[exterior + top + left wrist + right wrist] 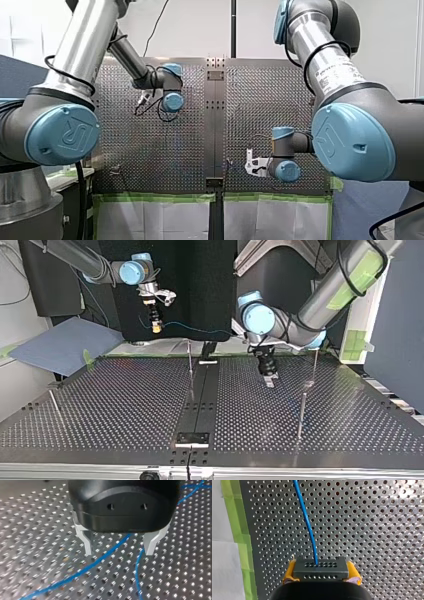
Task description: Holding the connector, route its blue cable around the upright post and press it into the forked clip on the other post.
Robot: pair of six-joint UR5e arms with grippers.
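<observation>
My right gripper (321, 568) is shut with its yellow pads (290, 570) on a dark grey connector (321, 570). The blue cable (308, 522) runs straight out of the connector over the perforated table. In the top view this gripper (156, 326) hangs high at the left, and the cable (200, 330) trails off to the right. My left gripper (118, 552) is open just above the plate, and the cable (100, 562) lies on the table under the gap between its fingers. It stands low at the top view's middle right (268, 374). I cannot tell which post carries the forked clip.
Thin upright posts stand on the table: one near the middle (190, 362), two at the top view's right (301, 412) (314, 365), one at its left (55, 405). A dark strip (200, 395) runs down the centre. Green tape (233, 517) edges the plate.
</observation>
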